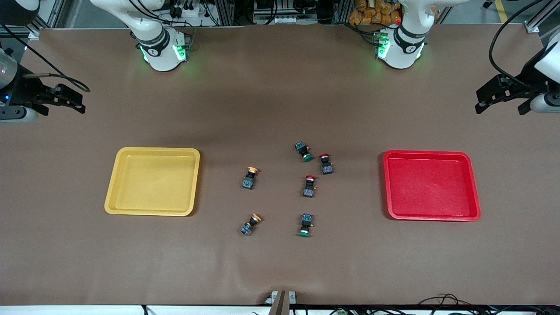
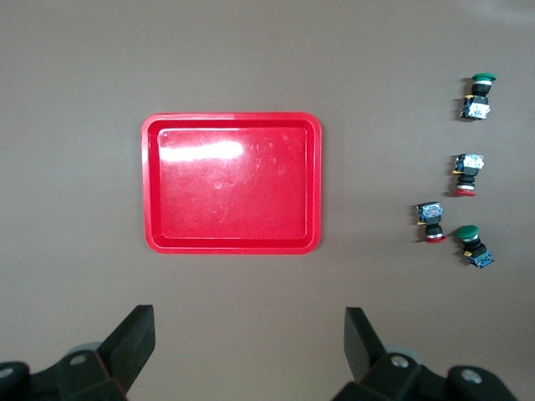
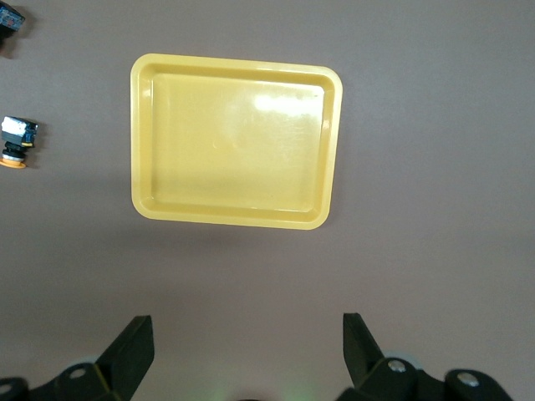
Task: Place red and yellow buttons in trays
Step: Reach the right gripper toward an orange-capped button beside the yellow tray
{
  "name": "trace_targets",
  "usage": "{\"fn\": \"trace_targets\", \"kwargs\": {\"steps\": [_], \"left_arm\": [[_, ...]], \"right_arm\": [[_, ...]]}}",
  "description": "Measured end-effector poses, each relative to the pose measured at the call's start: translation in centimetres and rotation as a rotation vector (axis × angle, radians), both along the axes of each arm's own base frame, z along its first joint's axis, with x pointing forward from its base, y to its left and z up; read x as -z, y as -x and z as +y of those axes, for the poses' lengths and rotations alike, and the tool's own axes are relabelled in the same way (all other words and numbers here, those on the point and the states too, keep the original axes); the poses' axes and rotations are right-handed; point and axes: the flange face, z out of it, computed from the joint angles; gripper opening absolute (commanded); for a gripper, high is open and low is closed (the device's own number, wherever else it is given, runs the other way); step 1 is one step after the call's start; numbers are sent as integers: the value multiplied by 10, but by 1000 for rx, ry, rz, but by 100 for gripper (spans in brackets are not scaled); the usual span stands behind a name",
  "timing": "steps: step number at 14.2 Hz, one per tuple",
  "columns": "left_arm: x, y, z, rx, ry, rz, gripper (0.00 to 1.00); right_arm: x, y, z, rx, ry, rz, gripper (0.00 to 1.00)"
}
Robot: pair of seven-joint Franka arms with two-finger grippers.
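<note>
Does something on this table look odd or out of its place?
Little stands out. Two green-capped buttons lie among the red and yellow ones, matching neither tray. The yellow tray and red tray hold nothing yet.

A: What lies under the right gripper [image 3: 242, 355]?
B: The yellow tray [image 3: 236, 140], flat on the brown table [image 3: 435, 167], nothing in it. The jaws stand wide apart.
A: Any buttons?
B: One yellow-capped button [image 3: 17, 142] beside the tray; another dark body [image 3: 8, 18] at the edge, cap unclear.

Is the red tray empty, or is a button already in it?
Empty: the red tray shows only its bare floor, and all six buttons lie on the table between the trays.
</note>
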Motion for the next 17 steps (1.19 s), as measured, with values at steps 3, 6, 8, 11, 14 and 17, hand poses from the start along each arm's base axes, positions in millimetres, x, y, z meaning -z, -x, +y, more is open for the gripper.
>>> {"fn": "trace_targets", "kwargs": {"steps": [3, 6, 8, 11, 14, 17], "left_arm": [[0, 0, 0, 0, 0, 0, 100], [0, 0, 0, 0, 0, 0, 100], [0, 0, 0, 1, 0, 0, 100], [0, 0, 0, 1, 0, 0, 100], [0, 0, -1, 1, 0, 0, 100], [0, 0, -1, 1, 0, 0, 100]], "right_arm": [[0, 0, 6, -12, -2, -1, 100], [-5, -1, 24, -32, -21, -10, 100], [-7, -1, 39, -19, -21, -15, 100], [0, -8, 77, 19, -19, -8, 100], [17, -26, 135, 80, -11, 10, 100], [48, -42, 198, 120, 4, 42, 100]]}}
